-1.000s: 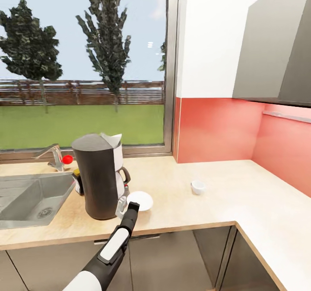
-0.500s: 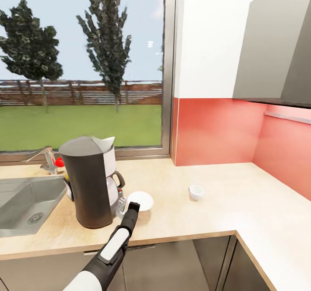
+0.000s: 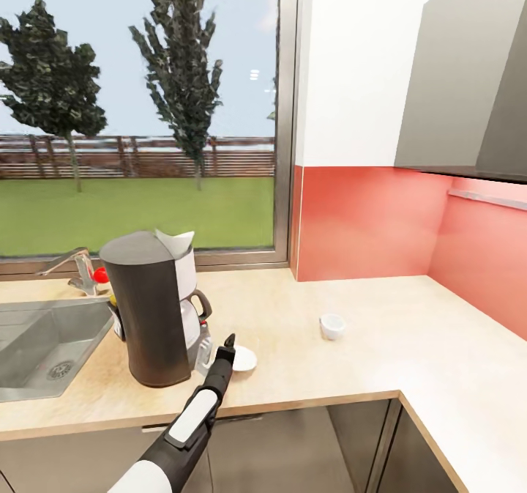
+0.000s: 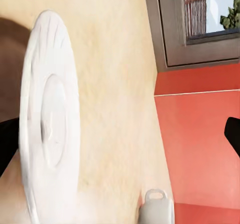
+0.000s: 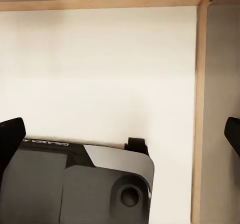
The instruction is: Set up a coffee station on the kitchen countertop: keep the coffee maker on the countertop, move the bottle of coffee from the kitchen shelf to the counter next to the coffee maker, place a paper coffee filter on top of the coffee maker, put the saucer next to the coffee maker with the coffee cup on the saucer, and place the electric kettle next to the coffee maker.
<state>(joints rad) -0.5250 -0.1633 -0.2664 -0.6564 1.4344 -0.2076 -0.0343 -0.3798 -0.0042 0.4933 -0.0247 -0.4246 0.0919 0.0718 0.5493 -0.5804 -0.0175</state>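
The tall dark grey coffee maker (image 3: 152, 310) stands on the countertop (image 3: 380, 346) with the white paper coffee filter (image 3: 176, 242) on its top. Just right of it lies the white saucer (image 3: 245, 360) (image 4: 50, 129), flat on the wood. My left gripper (image 3: 217, 346) (image 4: 120, 139) hovers open over the saucer's near edge. The coffee cup (image 3: 331, 326) (image 4: 157, 209) sits alone further right. A yellow lid of the bottle of coffee (image 3: 113, 302) peeks out behind the machine. My right gripper (image 5: 120, 136) is open and empty. The electric kettle and kitchen shelf are out of view.
A steel sink (image 3: 44, 339) with a faucet (image 3: 77, 267) lies left of the coffee maker. A grey wall cabinet (image 3: 468, 75) hangs over the right-hand corner. The counter turns along the red wall (image 3: 366, 222) to the right.
The view first shifted right. Since half a second ago my left gripper has rolled and spread its fingers, and the saucer now lies a little nearer the counter's front edge.
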